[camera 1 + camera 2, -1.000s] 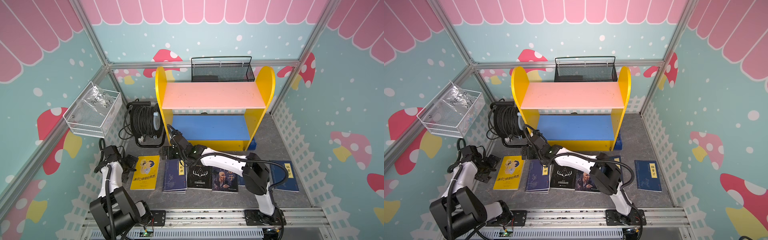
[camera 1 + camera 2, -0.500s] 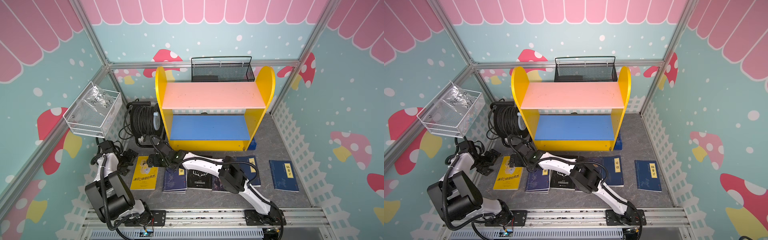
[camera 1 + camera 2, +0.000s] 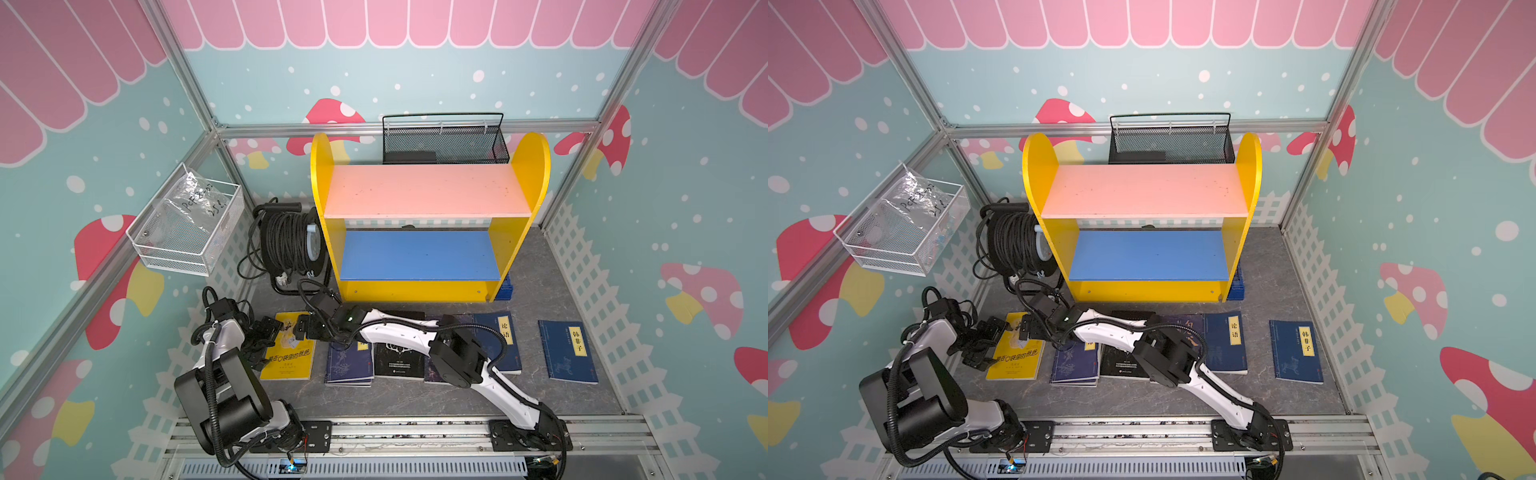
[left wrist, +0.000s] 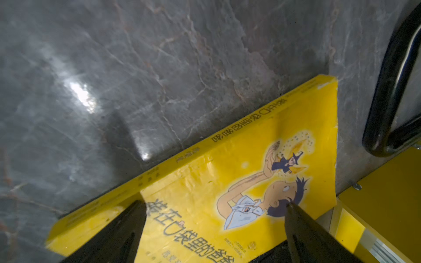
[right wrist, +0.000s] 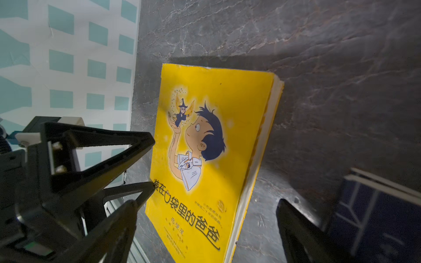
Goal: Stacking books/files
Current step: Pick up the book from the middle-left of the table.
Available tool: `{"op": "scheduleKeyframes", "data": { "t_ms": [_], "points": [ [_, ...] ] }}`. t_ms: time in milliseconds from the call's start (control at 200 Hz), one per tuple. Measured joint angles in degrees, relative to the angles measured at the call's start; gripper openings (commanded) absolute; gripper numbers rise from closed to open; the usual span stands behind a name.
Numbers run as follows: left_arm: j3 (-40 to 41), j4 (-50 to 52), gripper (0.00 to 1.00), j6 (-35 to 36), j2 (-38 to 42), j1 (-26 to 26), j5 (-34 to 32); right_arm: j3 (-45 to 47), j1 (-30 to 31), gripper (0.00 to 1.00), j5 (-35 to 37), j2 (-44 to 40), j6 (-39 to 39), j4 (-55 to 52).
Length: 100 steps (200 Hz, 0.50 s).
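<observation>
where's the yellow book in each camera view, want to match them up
In a top view: yellow book flat at the book row's left end.
In a top view: yellow book, same place.
Left wrist: yellow book under the open left pincer, spine showing.
Right wrist: yellow book mid-picture, ahead of the right pincer.
Shared landmark: the black title line on its cover.

Flat in a row, lower frame, L-R: yellow bk [image 3: 291, 365], navy stack [image 3: 349, 368], black bk [image 3: 397, 365], navy bk [image 3: 506, 345], lone navy bk [image 3: 567, 351].
</observation>
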<state>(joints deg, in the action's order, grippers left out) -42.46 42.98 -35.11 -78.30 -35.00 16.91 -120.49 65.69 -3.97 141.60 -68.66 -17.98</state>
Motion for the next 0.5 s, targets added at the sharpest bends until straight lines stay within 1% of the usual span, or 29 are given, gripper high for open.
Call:
{"op": "scheduleKeyframes", "data": {
  "t_ms": [165, 305, 395, 500],
  "points": [
    [0.0, -0.1, 0.99, -0.3, 0.2, -1.4, -2.9, -0.4, 0.1, 0.97, -0.6, 0.9, 0.0, 1.7],
    [-1.0, 0.0, 0.99, 0.0, -2.1, -2.4, -5.3, -0.7, 0.1, 0.96, -1.4, 1.4, -0.2, 2.3],
    [-2.0, -0.3, 0.99, 0.0, -4.4, -2.8, -5.0, -1.2, 0.1, 0.96, -1.7, 1.8, -0.7, 2.4],
    [-3.6, -0.7, 0.98, 0.3, -8.2, -2.9, -2.2, -2.8, 0.1, 0.96, -2.1, 2.8, -1.9, 1.7]
  ]
}}
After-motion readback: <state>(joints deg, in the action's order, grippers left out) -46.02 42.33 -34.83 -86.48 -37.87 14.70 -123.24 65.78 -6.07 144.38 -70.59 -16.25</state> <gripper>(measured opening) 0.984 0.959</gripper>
